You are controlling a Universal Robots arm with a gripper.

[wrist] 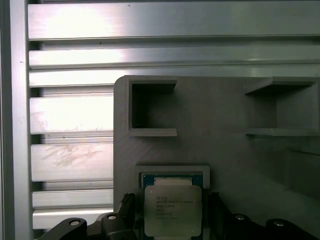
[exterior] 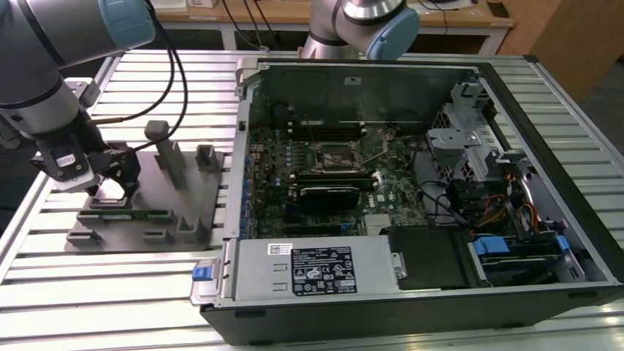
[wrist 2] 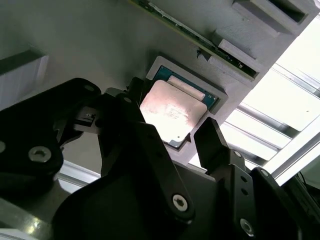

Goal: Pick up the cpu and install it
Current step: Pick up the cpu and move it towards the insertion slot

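The cpu, a flat square chip with a silvery top, lies in a shallow square recess of the grey fixture plate; it is also seen from the other wrist camera as the cpu. My gripper stands open just above it. One black finger is on one side of the chip and the other finger on the opposite side, with small gaps between. In the exterior view the gripper hangs low over the near-left part of the fixture plate.
An open computer case lies at the exterior view's right, its motherboard holding the square black socket frame. Grey upright blocks rise from the fixture plate beside my gripper. A second arm stands at the back. The table is slatted aluminium.
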